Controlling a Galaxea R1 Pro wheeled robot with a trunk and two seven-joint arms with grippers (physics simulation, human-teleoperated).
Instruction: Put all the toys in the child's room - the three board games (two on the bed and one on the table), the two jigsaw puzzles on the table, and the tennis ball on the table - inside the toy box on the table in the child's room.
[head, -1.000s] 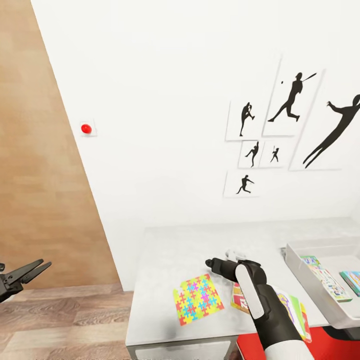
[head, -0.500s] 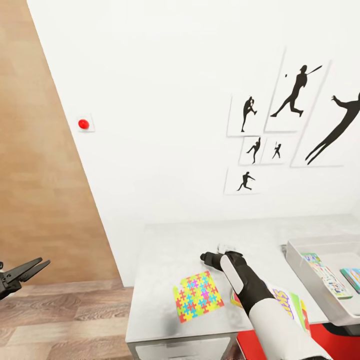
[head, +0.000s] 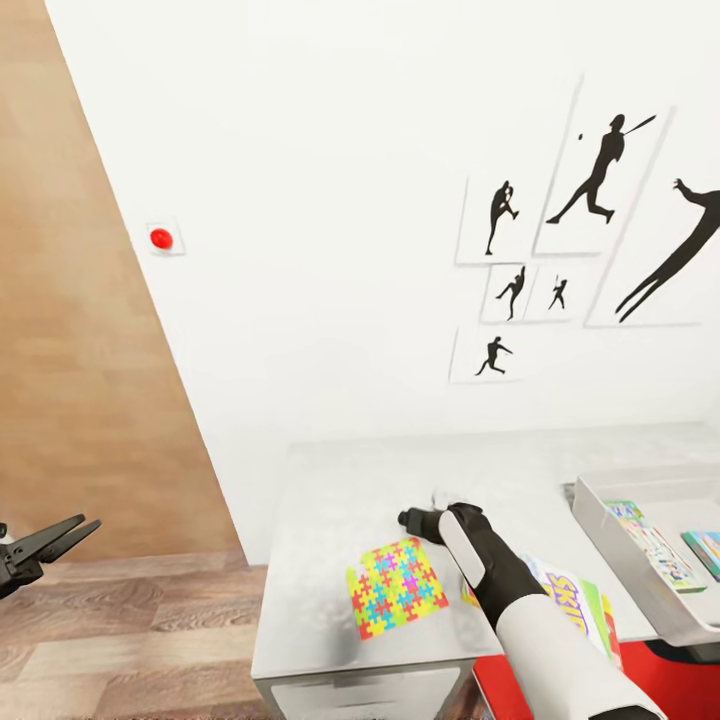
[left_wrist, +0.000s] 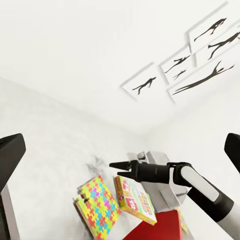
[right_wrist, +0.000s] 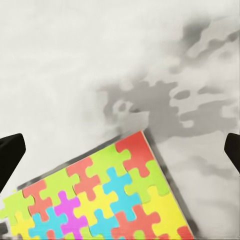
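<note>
White wall with silhouette prints (head: 590, 250) stood behind the table (head: 340, 500). Right gripper (head: 408, 519) fingers were spread wide and empty, hovering just above the table beyond the jigsaw puzzle's (head: 397, 588) far corner. Skip-Bo game (head: 578, 612) lay under the right forearm; toy box (head: 610, 540) sat at the table's right. Left gripper (head: 62, 534) was open and empty, well off the table over the floor.

The right arm reaches forward, its right gripper (head: 408, 519) open wide. The left gripper (head: 60, 535) hangs low at the left, fingers spread open.
</note>
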